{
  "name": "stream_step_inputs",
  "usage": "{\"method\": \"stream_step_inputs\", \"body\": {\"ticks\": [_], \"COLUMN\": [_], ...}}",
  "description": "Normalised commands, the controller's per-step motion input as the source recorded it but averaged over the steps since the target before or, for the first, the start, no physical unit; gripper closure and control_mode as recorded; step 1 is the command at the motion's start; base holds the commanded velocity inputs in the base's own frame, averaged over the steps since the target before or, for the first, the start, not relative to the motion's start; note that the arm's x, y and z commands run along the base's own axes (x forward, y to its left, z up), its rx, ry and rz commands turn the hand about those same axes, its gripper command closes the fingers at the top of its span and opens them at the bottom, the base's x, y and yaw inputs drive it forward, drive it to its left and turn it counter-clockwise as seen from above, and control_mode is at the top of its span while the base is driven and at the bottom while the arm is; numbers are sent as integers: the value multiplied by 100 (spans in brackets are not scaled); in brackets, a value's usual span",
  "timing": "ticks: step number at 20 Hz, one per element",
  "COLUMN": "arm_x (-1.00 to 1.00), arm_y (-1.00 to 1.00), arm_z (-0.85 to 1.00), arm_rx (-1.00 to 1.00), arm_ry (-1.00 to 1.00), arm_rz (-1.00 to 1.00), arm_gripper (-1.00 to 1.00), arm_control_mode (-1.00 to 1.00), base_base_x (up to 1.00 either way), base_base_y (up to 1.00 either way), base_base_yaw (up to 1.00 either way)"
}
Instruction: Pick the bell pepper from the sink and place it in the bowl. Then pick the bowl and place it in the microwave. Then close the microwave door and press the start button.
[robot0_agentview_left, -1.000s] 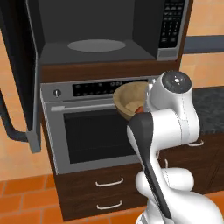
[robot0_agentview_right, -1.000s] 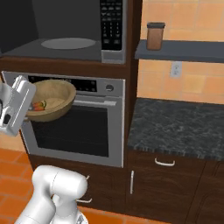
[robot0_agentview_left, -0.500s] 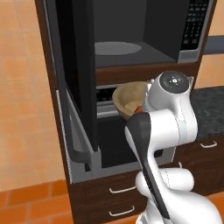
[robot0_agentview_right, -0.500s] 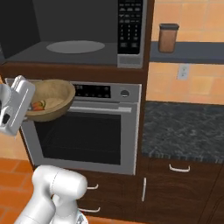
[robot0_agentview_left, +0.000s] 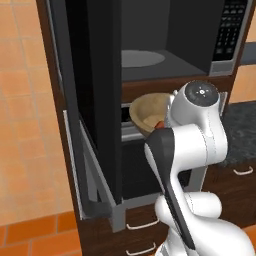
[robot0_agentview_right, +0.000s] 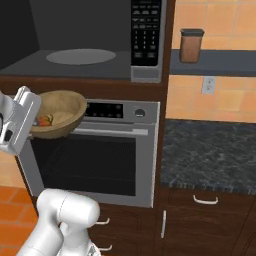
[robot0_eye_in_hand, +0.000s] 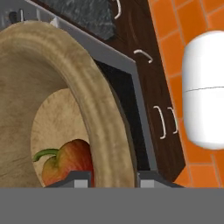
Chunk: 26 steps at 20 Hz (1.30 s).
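The wooden bowl (robot0_agentview_right: 59, 111) hangs tilted in front of the wall oven's control panel, just below the open microwave (robot0_agentview_right: 75, 56). My gripper (robot0_eye_in_hand: 113, 178) is shut on the bowl's thick rim (robot0_eye_in_hand: 101, 118), one fingertip on each side. The red-orange bell pepper (robot0_eye_in_hand: 70, 161) with its green stem lies inside the bowl (robot0_agentview_left: 149, 114); it shows as a small red spot (robot0_agentview_right: 45, 120) near the hand. The microwave door (robot0_agentview_left: 95, 100) stands swung open at the left, edge-on to the left base camera. The glass turntable (robot0_agentview_left: 141, 58) lies in the cavity, and the keypad strip (robot0_agentview_right: 146, 34) is at its right.
The steel wall oven (robot0_agentview_right: 100, 160) sits under the microwave, with dark drawers below it. A speckled dark counter (robot0_agentview_right: 212, 152) lies to the right, a brown jar (robot0_agentview_right: 191, 46) on the shelf above it. The floor is orange tile (robot0_eye_in_hand: 192, 26).
The base has driven, so both views shifted: the open door now looms close at left and the microwave fills more of the picture. The bowl stays gripped, slightly nearer the oven front.
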Motion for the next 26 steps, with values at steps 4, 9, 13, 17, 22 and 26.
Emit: {"method": "stream_step_inputs", "body": {"ticks": [4, 9, 13, 17, 22, 26], "arm_x": [0, 0, 0, 0, -73, -91], "arm_y": [0, 0, 0, 0, 0, -6], "arm_z": [0, 0, 0, 0, -1, 57], "arm_rx": [0, 0, 0, 0, -1, 0], "arm_ry": [0, 0, 0, 0, -15, -5], "arm_rz": [0, 0, 0, 0, 0, 9], "arm_gripper": [100, 100, 100, 100, 100, 100], "arm_control_mode": [100, 100, 100, 100, -100, -100], "base_base_x": [59, 43, 3, 0, 0, 0], "base_base_y": [0, 0, 0, 0, 0, 0], "base_base_yaw": [0, 0, 0, 0, 0, 0]}}
